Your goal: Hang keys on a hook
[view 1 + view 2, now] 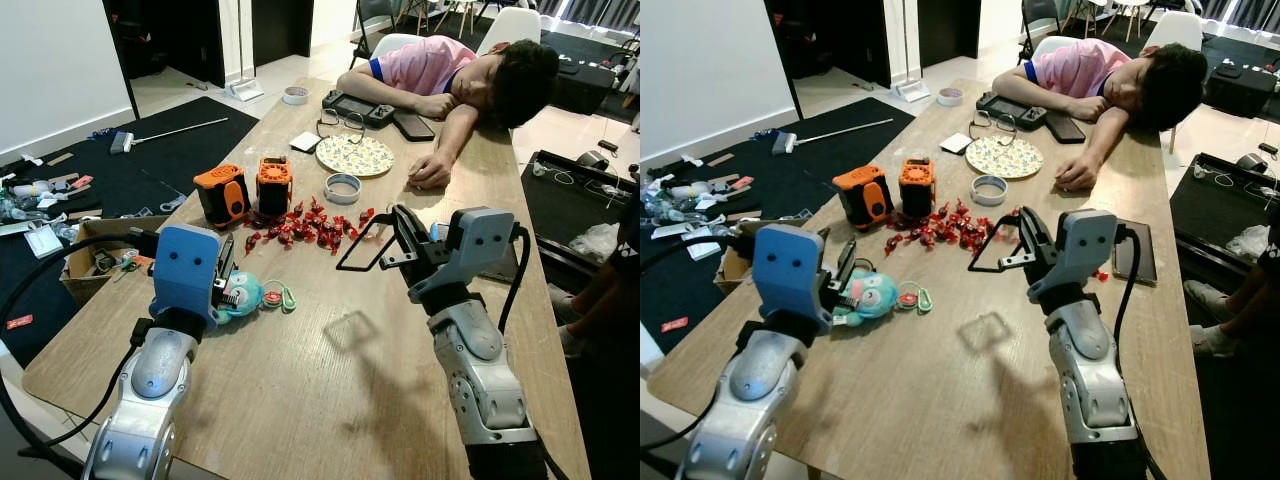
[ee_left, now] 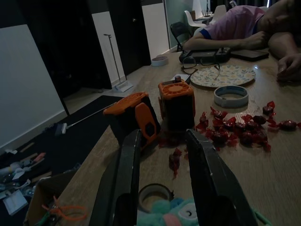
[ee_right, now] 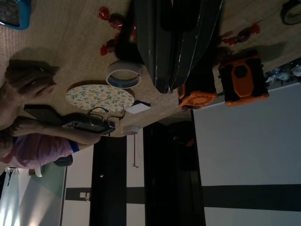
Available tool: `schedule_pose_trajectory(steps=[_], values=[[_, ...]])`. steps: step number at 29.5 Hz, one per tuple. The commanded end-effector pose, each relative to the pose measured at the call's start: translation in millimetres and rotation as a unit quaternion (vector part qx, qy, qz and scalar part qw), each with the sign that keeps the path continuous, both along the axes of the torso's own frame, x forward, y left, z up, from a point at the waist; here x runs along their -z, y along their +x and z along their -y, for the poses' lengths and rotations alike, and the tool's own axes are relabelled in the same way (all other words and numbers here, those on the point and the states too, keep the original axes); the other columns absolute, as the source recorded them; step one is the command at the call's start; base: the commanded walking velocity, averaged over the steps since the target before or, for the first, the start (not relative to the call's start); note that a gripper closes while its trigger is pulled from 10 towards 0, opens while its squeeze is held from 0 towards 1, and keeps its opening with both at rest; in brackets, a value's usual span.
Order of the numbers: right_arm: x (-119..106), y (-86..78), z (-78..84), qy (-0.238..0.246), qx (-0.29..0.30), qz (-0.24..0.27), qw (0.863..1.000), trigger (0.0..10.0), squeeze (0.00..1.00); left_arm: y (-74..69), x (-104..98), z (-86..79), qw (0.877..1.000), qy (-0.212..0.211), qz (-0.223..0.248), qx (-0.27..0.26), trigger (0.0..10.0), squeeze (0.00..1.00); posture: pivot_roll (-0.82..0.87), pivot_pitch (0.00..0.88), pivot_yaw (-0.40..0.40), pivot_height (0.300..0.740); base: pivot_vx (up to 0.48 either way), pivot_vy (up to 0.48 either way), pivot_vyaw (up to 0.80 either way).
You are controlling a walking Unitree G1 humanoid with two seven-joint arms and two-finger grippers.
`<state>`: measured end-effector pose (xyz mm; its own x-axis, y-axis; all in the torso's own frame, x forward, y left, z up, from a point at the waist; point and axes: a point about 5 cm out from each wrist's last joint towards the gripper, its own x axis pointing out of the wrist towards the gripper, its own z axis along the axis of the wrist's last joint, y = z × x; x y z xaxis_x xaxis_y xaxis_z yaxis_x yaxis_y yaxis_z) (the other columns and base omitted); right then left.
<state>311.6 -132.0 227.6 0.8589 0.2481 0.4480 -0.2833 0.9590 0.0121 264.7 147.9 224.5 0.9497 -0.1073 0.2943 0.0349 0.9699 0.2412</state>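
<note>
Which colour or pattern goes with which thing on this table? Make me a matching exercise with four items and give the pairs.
Things:
1. plush keychain toy
2. round plate
3. two boxy devices
4. scattered wrapped candies

Looks:
A. red
B. orange and black
C. floral pattern
D. teal

Pairs: 1-D, 2-C, 3-B, 4-A

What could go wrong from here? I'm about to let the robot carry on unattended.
The left gripper, fingers open, is held well above the teal plush keychain, and a shallow close could pinch only fluff and drop it. Red wrapped candies lie just beyond and could scatter. A person sleeps on the table, one hand near the right gripper.
</note>
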Motion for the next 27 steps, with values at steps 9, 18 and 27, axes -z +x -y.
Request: schedule_pose_trajectory(steps=[9,18,27], values=[[4.8,1.5,-3.3,0.005,-0.008,-0.011,1.0,10.0,0.0,0.3,5.2,0.5,1.0,0.003,-0.003,-0.002,10.0,0.0,0.15,0.119,-0.037,0.74,-0.435,0.0,0.0],[6.1,1.6,-4.8,0.006,-0.012,-0.013,1.0,10.0,0.0,0.4,5.5,0.2,1.0,0.004,-0.003,-0.003,10.0,0.0,0.15,0.119,-0.037,0.74,-0.406,0.0,0.0],[6.5,2.1,-5.9,0.006,-0.016,-0.014,1.0,10.0,0.0,0.2,6.2,-0.2,1.0,0.004,-0.003,-0.005,10.0,0.0,0.16,0.119,-0.039,0.74,-0.39,0.0,0.0]])
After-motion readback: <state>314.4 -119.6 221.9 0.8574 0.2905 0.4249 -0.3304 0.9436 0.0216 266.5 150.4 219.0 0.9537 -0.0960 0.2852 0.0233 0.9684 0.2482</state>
